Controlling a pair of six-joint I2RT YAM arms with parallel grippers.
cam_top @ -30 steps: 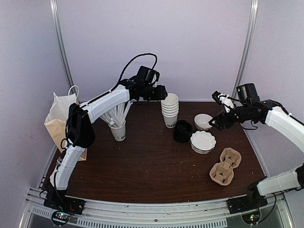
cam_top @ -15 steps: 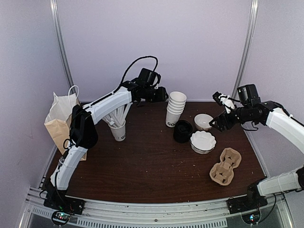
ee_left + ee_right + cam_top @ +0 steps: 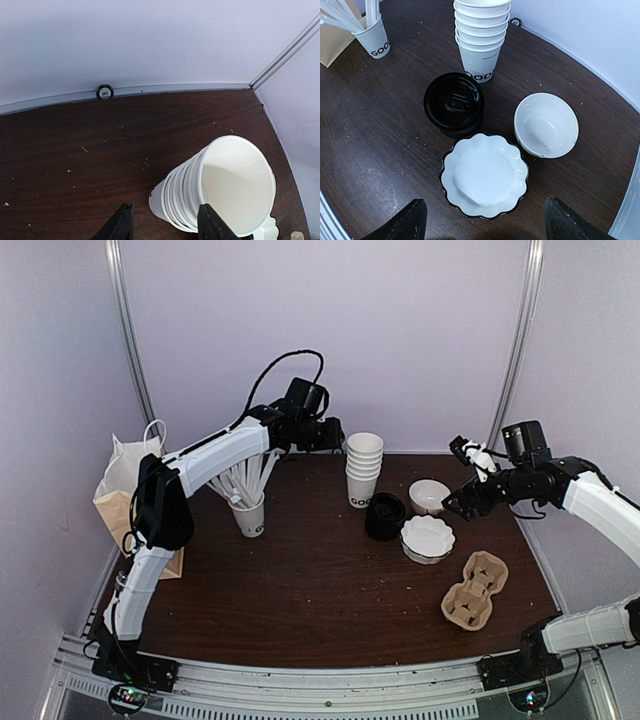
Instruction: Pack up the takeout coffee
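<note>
A single "GOOD" cup, holding straws, stands apart; I see the nested stack of white cups (image 3: pixel 363 468), upright at the back of the table, also in the right wrist view (image 3: pixel 481 37). A stack of black lids (image 3: pixel 385 516) sits just in front of it (image 3: pixel 454 103). My left gripper (image 3: pixel 336 435) is open beside the stack's top. In the left wrist view (image 3: pixel 165 225) the stack (image 3: pixel 220 192) lies against the right finger (image 3: pixel 210 222), with nothing gripped. My right gripper (image 3: pixel 455 502) is open and empty, hovering above a scalloped white dish (image 3: pixel 485 175).
A cup of long white straws (image 3: pixel 249 512) stands at the left, next to a paper bag (image 3: pixel 125 495) at the table's left edge. A white bowl (image 3: pixel 428 495) sits right of the lids. A cardboard cup carrier (image 3: pixel 474 592) lies at the right front.
The cup stack leaned to the right half a second ago and now stands upright again. My left gripper has drawn back slightly to the left. The right arm has barely moved.
</note>
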